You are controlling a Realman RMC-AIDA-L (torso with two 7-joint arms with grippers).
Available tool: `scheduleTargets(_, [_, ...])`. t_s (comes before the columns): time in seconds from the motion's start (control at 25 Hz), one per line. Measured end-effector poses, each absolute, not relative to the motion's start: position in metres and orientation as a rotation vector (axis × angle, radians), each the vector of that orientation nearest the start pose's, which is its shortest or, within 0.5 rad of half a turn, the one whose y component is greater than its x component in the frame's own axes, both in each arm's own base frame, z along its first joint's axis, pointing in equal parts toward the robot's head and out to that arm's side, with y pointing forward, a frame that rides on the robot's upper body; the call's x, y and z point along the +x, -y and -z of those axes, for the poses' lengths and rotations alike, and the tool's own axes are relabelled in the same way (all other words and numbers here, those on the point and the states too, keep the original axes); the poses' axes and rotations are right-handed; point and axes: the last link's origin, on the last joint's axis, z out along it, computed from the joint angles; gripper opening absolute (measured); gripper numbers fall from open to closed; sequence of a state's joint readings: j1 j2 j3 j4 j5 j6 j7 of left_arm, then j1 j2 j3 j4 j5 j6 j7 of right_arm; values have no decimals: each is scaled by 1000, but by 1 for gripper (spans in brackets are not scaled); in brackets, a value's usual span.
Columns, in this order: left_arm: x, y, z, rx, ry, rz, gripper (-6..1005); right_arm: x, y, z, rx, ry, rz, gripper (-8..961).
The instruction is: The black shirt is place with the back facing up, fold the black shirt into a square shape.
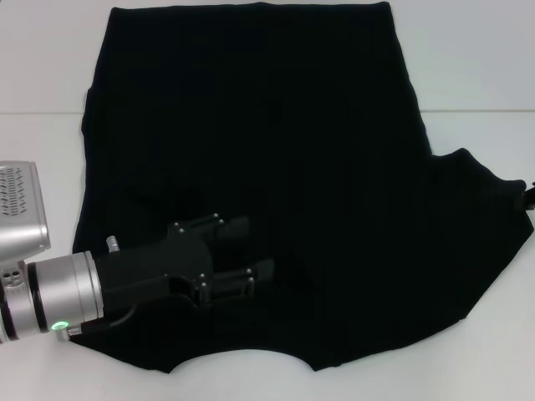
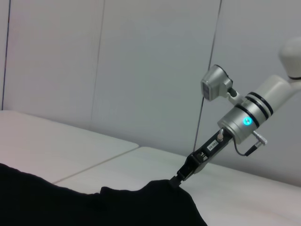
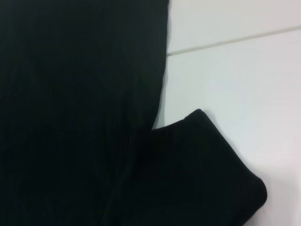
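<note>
The black shirt [image 1: 276,167] lies spread flat on the white table [image 1: 476,58], plain side up, and takes up most of the surface in front of the robot. Its straight hem runs along the far side, and the neckline curve sits at the near edge.

The left gripper [image 1: 255,251] hangs low over the near left part of the shirt, with the fabric directly beneath it and stretching away from it on every side but the near left corner. Its two black fingers [image 1: 238,227] stand parted, one a little farther out than the other, with nothing between them; they hold no cloth. The silver wrist behind it reaches in from the left edge, over the shirt's left border.

Well away from that gripper, across the whole width of the garment, the shirt's right sleeve [image 1: 493,209] sticks out toward the right edge of the table. The right gripper [image 2: 181,175] is there at the sleeve's outer tip. In the left wrist view its black end meets the raised edge of the cloth, which peaks slightly at that spot. Its fingers are closed on the fabric. The right wrist view shows the sleeve [image 3: 207,160] beside the shirt's body, with bare table beyond.
</note>
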State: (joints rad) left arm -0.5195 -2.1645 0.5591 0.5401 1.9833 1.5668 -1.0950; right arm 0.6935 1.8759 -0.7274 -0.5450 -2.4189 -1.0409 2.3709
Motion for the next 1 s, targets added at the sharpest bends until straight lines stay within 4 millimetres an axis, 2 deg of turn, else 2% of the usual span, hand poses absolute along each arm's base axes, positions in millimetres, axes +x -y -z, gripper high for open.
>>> scheduleTargets(0.52, [-256,-310,34,-2628,468,901,766,318,-426,-69,-1993,-1487,-174,0])
scheduleTargets(0.76, [-258,-311,34,-2616,474,897,765,292,-440,-58,-2072,-1417,-185,0])
scheduleTargets(1.0, [-258,-311,33,-2610,477,895,766,253,-447,-26,-2252,-1313,-161,0])
